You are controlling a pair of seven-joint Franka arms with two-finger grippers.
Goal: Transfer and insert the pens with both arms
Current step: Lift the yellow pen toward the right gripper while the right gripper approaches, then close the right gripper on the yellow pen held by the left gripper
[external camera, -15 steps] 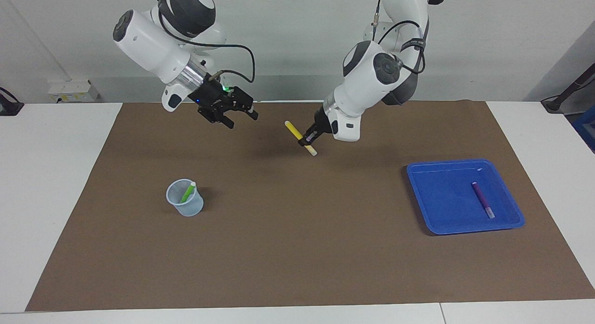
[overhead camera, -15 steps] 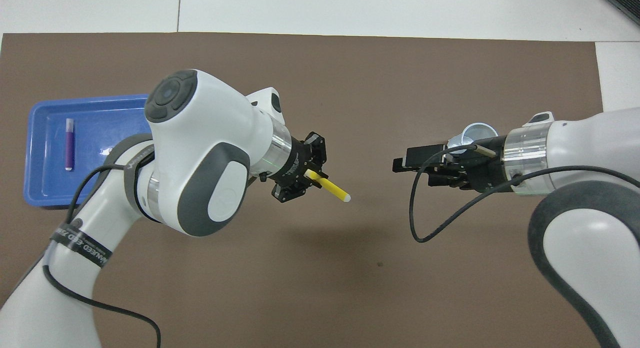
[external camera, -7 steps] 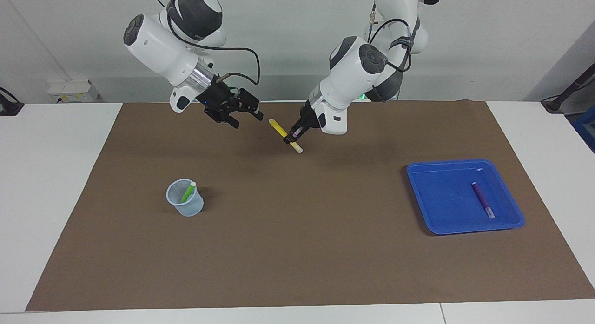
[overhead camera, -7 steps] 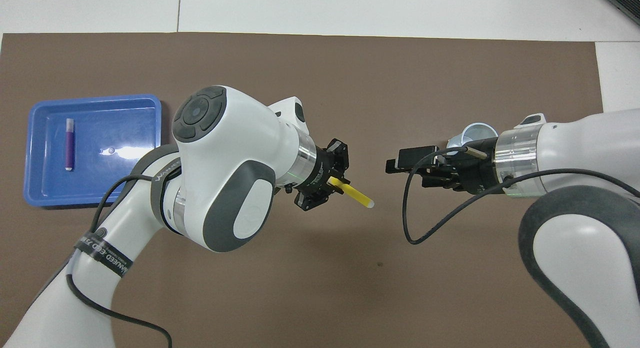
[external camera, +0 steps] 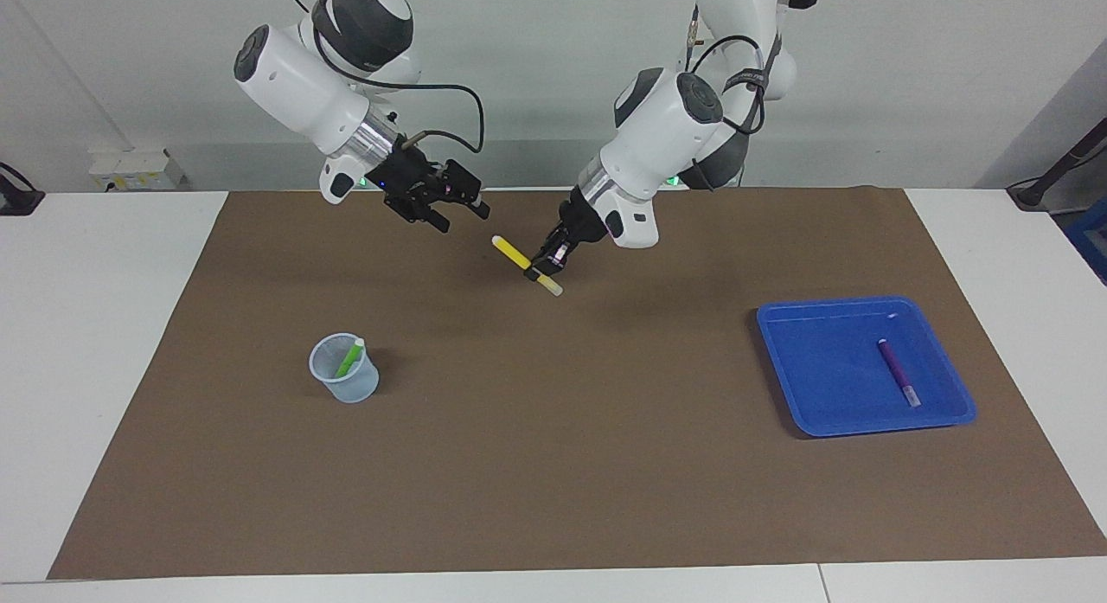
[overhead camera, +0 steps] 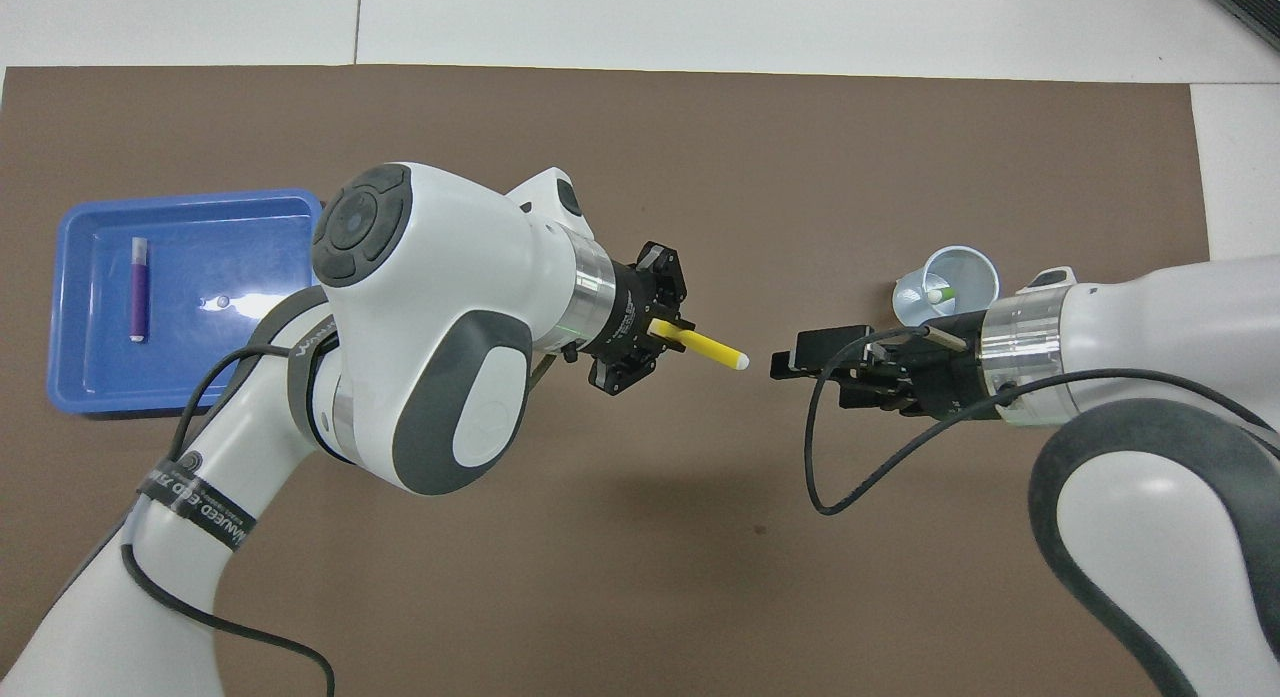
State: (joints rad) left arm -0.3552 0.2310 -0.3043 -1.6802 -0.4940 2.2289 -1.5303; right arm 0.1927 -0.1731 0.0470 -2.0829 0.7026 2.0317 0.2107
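Handover in mid-air — your left gripper (external camera: 547,266) pinches the yellow pen (external camera: 526,264); steer its free end squarely between the right gripper (external camera: 458,214)'s spread fingers before closing.

Left gripper (external camera: 548,262) clamps yellow pen (external camera: 526,264) mid-air over mat (external camera: 553,465). Right gripper (external camera: 460,214) open, just beside. Green pen (external camera: 350,358) in cup (external camera: 344,380), purple pen (external camera: 899,372) in tray (external camera: 809,408).

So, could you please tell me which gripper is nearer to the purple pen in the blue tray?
Left. The left gripper, holding the yellow pen, is over the mat's middle; the right gripper is farther from the purple pen, toward the cup.
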